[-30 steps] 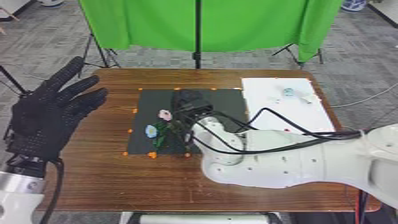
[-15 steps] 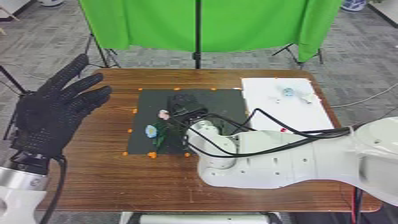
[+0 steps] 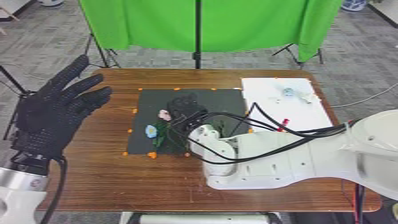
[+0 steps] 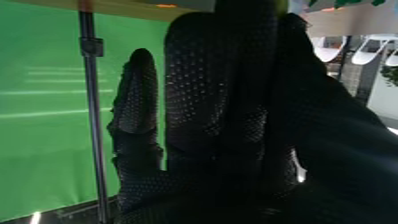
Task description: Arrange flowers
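Probably for arranging stems, the right hand (image 3: pixel 186 106) has nearly straight fingers (image 4: pixel 194 75) – any hold I cannot tell – with the pink flower (image 3: pixel 164 115) just left of them, the blue flower (image 3: pixel 151 131) nearer the robot.

Green curtain (image 3: pixel 160 25) behind, gray floor (image 3: pixel 151 59).

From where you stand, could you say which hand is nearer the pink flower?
The right hand, just right of the pink flower, over the mat; the left hand is farther off, to the flower's left.
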